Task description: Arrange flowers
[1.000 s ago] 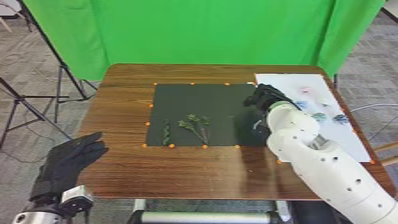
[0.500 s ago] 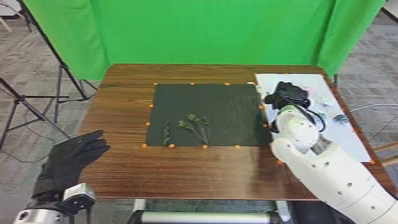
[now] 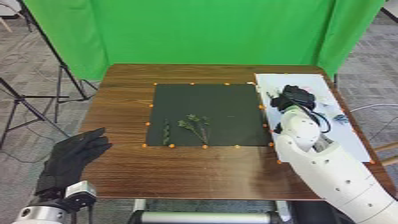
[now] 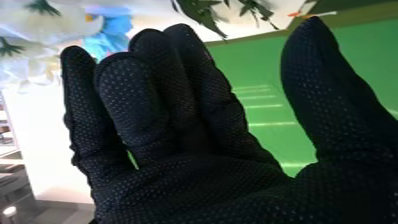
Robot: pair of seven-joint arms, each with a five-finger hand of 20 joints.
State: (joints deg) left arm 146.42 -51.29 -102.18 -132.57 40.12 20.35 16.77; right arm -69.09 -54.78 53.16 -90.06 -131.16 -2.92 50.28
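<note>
The brown worktop (image 3: 124,120) has a dark mat (image 3: 209,100) on it, and a white sheet (image 3: 269,80) lies beside the mat on the right. A green curtain (image 3: 204,35) hangs behind. Black stands (image 3: 63,67) are on the floor at the left.

The right robot hand (image 3: 291,98) is over the white sheet. It and its arm (image 3: 311,160) get in the way and hide some of what is there. A dark blue flower (image 3: 341,118) lies on the sheet near the arm. In the right wrist view, white flowers (image 4: 44,22), a light blue flower (image 4: 111,31) and green leaves (image 4: 200,15) are near that hand. Its fingers are up and its thumb is apart from them, with nothing in between.

The left robot hand (image 3: 69,157) is beside the worktop, on the left side. Its fingers are loose and hold nothing.

There is one mat and one sheet. One thin green stem (image 3: 166,134) lies on the mat, and just beside it are some leafy stems (image 3: 195,125), too bunched to count. More than ten orange dots (image 3: 205,146) go around the mat. There are at least two white flowers.
</note>
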